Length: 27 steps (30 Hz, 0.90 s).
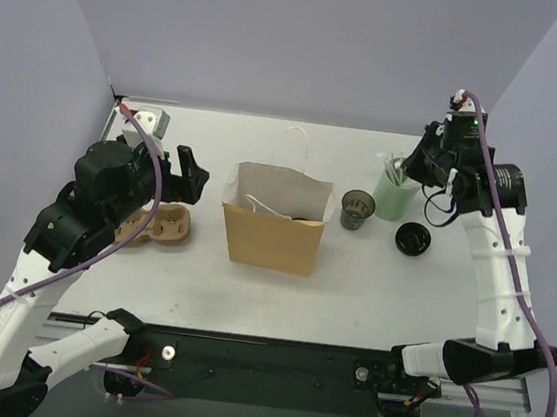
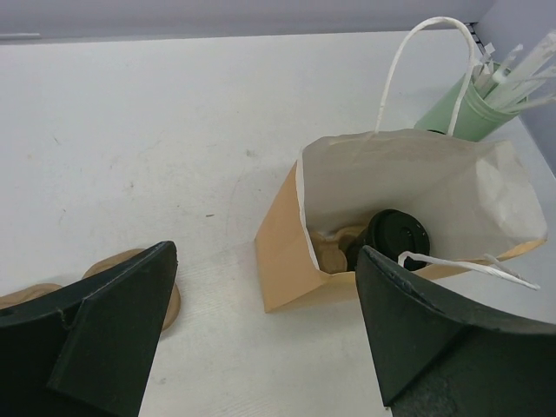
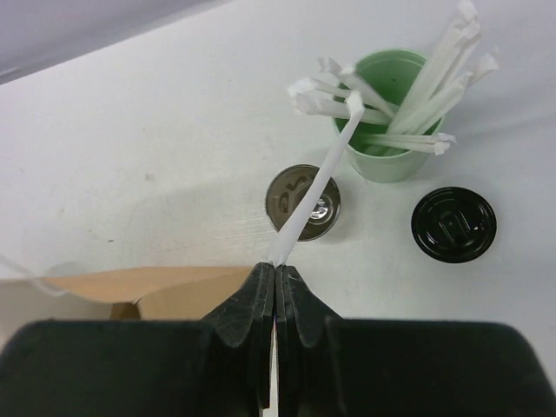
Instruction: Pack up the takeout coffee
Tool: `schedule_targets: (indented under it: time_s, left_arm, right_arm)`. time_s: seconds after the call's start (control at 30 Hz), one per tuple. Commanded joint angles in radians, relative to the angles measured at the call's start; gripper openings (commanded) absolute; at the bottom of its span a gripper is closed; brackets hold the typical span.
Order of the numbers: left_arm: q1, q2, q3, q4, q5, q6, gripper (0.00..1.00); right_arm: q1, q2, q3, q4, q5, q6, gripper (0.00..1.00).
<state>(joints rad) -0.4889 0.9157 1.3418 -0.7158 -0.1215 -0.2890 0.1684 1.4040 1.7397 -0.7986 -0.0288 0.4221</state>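
Takeout coffee (image 2: 395,239): sits inside the tan paper bag (image 1: 270,236), low on the bag's floor toward its right side, black lid up. Shows only partly past the bag's rim in the left wrist view, with a tan moulded shape just beside it on its left.

Tan paper bag: stands upright at mid-table, mouth open, one white handle (image 1: 292,148) raised at the far side, the other flopped over the near edge.

Left gripper (image 1: 194,172): hangs above the left part of the table (image 1: 248,296), just left of the bag, fingers spread wide apart. Grips nothing, touches nothing.

Pulp tray (image 1: 161,227): lies flat to the left of the bag, under the left arm, apart from the bag.

Right gripper (image 3: 275,269): hovers over the far right of the table, fingers pressed fully together. Pinches the near end of a white wrapped stick (image 3: 317,195), which slants away toward the pale green cup (image 3: 389,156). Cannot tell whether the stick's far end touches the bundle of sticks in that cup.

Pale green cup: stands upright at far right, full of white sticks.

Open dark cup (image 3: 302,201): stands lidless between the bag and the green cup, just beside the latter.

Loose black lid (image 3: 453,224): lies flat on the table, right of the open cup and nearer than the green cup, touching neither.
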Motion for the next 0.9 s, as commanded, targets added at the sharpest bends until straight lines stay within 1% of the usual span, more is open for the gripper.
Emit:
schedule_targets:
  time_s: [0.0, 0.17, 0.2, 0.27, 0.33, 0.37, 0.43, 0.47, 0.53, 0.6, 0.77, 0.87]
  left_arm:
    - [0.003, -0.037, 0.033, 0.013, -0.032, -0.009, 0.93]
    - [-0.007, -0.081, 0.000, 0.041, -0.021, 0.001, 0.93]
    - [-0.008, -0.087, 0.000, 0.039, -0.020, -0.001, 0.93]
    - [-0.022, -0.093, 0.008, 0.030, -0.020, 0.007, 0.93]
    - [-0.043, -0.097, 0.013, 0.018, -0.029, 0.022, 0.93]
    - [-0.050, -0.101, 0.014, 0.015, -0.038, 0.036, 0.93]
    - [-0.062, -0.109, 0.008, 0.010, -0.050, 0.050, 0.93]
    - [-0.071, -0.115, 0.007, 0.009, -0.053, 0.060, 0.93]
    - [-0.076, -0.120, 0.003, 0.001, -0.058, 0.068, 0.94]
    - [-0.082, -0.127, 0.003, -0.002, -0.061, 0.077, 0.94]
    - [-0.102, -0.129, 0.028, -0.019, -0.092, 0.119, 0.94]
    - [-0.108, -0.133, 0.031, -0.027, -0.110, 0.136, 0.96]
  right_arm:
    - [0.097, -0.103, 0.063, -0.037, 0.070, -0.014, 0.00]
    - [0.204, -0.189, 0.122, -0.040, 0.061, -0.006, 0.00]
    - [0.244, -0.200, 0.130, -0.040, 0.061, -0.005, 0.00]
    - [0.276, -0.230, 0.145, -0.036, 0.038, 0.000, 0.00]
    - [0.312, -0.246, 0.152, -0.016, -0.017, -0.002, 0.00]
    - [0.321, -0.269, 0.144, -0.001, -0.072, -0.003, 0.00]
    - [0.354, -0.301, 0.110, 0.080, -0.146, -0.003, 0.00]
    - [0.358, -0.324, 0.077, 0.110, -0.236, 0.007, 0.00]
    - [0.361, -0.335, 0.060, 0.156, -0.305, 0.059, 0.00]
    - [0.371, -0.329, 0.050, 0.159, -0.383, 0.086, 0.00]
    - [0.433, -0.326, 0.006, 0.162, -0.425, 0.116, 0.00]
    - [0.451, -0.303, -0.020, 0.162, -0.436, 0.124, 0.00]
